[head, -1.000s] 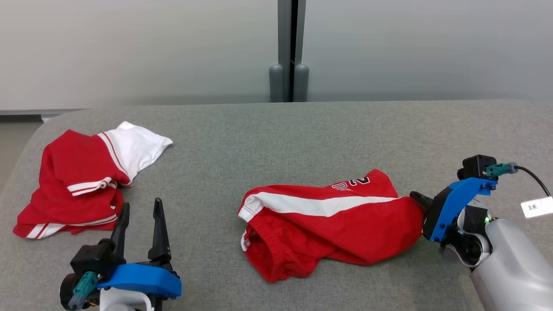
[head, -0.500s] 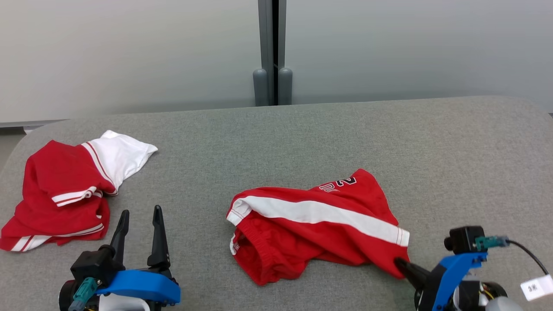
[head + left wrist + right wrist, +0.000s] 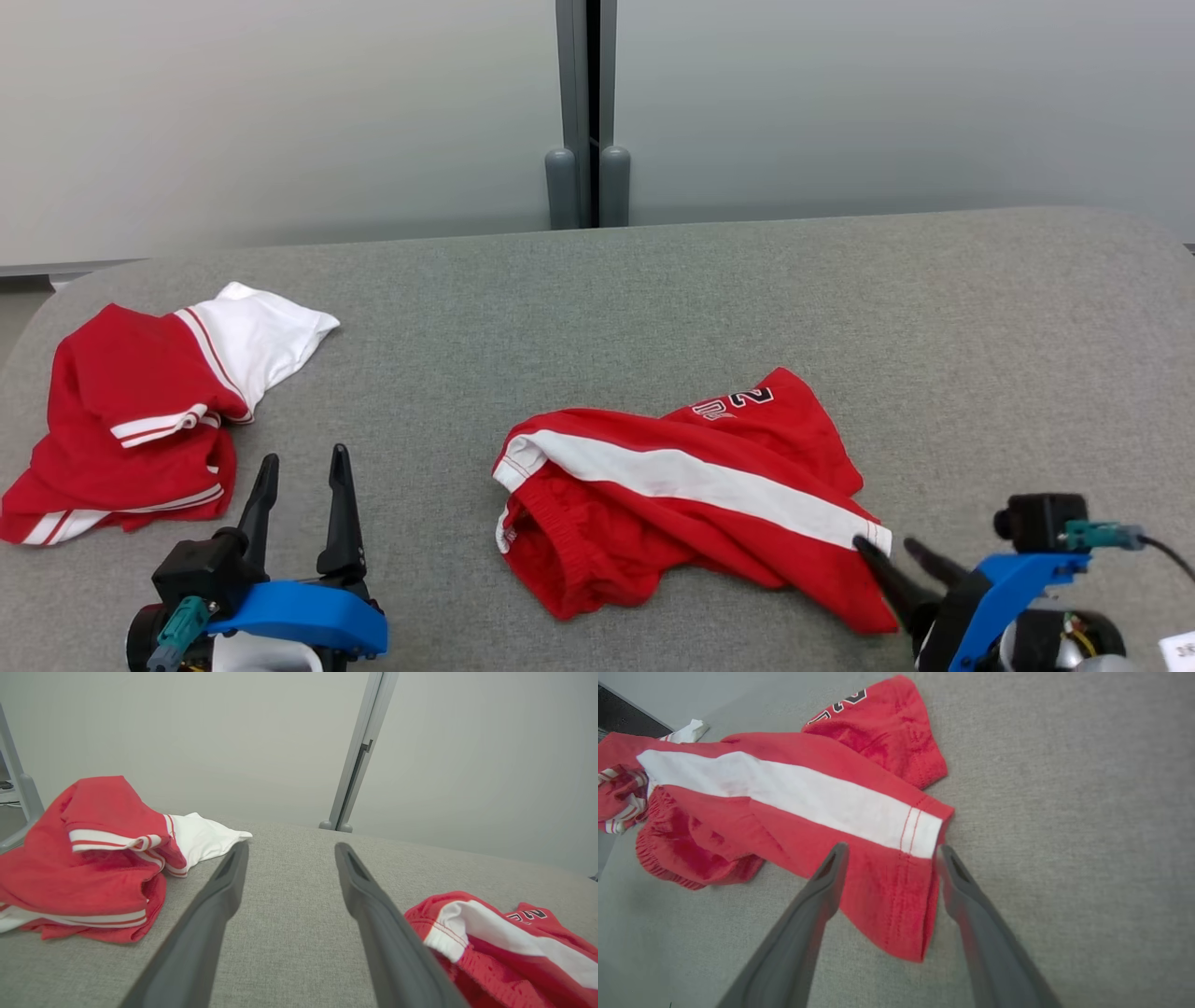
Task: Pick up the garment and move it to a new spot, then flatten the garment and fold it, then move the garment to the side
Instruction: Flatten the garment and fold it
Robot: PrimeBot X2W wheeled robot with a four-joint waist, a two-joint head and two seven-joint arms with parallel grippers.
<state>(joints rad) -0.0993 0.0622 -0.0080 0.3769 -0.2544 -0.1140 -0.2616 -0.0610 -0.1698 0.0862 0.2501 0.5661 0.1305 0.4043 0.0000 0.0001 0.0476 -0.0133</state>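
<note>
The red shorts (image 3: pixel 681 495) lie crumpled by the worktop's (image 3: pixel 653 299) front edge, right of middle, with the right tool (image 3: pixel 885 545) spread wide astride their hem and gripping nothing, probably ready for flattening, while the left tool (image 3: pixel 304 455) waits wide near the front-left corner.

Not much to read from my end. The red shorts (image 3: pixel 653 523) have a black print (image 3: pixel 733 403) with a white outline near one leg hem. I can read a 2, and the rest is creased. The wrist views don't make it any clearer. The white tag (image 3: pixel 1178 649) at the head view's lower right edge is cut off and unreadable.
</note>
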